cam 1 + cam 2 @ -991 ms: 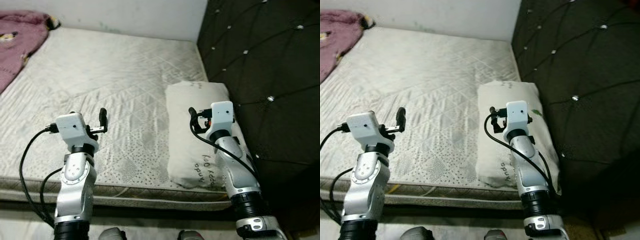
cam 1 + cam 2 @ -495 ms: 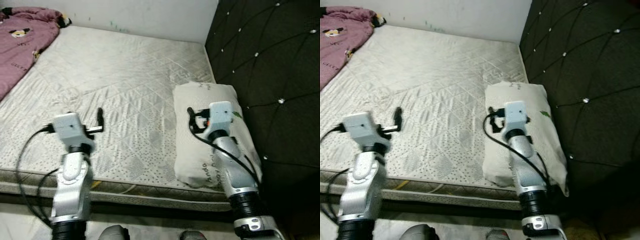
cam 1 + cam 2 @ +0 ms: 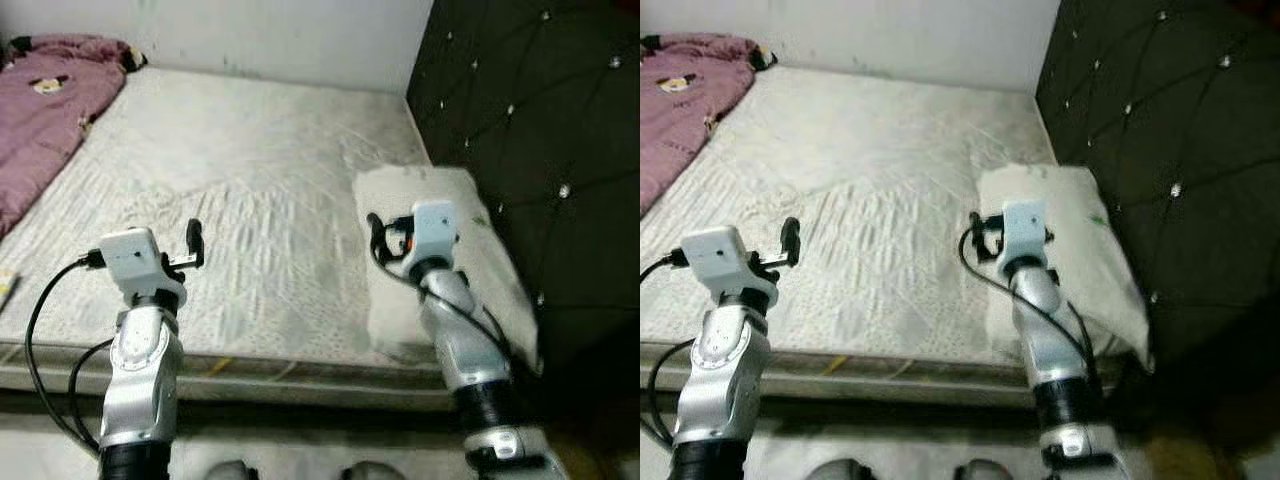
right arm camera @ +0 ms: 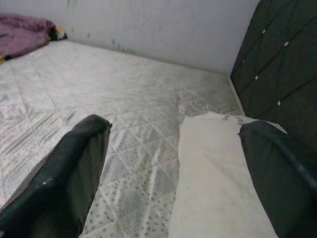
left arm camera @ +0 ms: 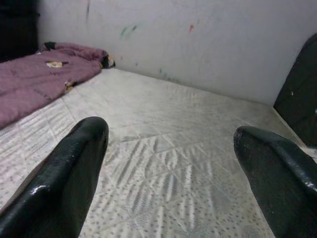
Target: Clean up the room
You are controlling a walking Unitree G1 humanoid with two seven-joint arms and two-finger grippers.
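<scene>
A white pillow [image 3: 455, 270] with print on it lies on the right side of the mattress [image 3: 250, 190], against the black headboard. A crumpled pink blanket [image 3: 45, 110] lies at the far left corner of the bed. My left gripper [image 3: 193, 243] is held over the mattress's near edge, open, with nothing between its fingers [image 5: 74, 168]. My right gripper [image 3: 375, 238] hovers at the pillow's near left side, open and empty too. In the right wrist view the pillow [image 4: 213, 173] lies just beyond the fingers [image 4: 74, 163].
A black tufted headboard [image 3: 540, 120] rises along the right. A white wall [image 3: 270, 35] closes the far side. The mattress's front edge [image 3: 300, 370] runs across just below my grippers, with floor and my feet under it. The picture is slightly blurred.
The whole picture has shifted and blurred, so the camera moved; more of the pink blanket shows at the left. Both arms keep the same raised pose, grippers still open.
</scene>
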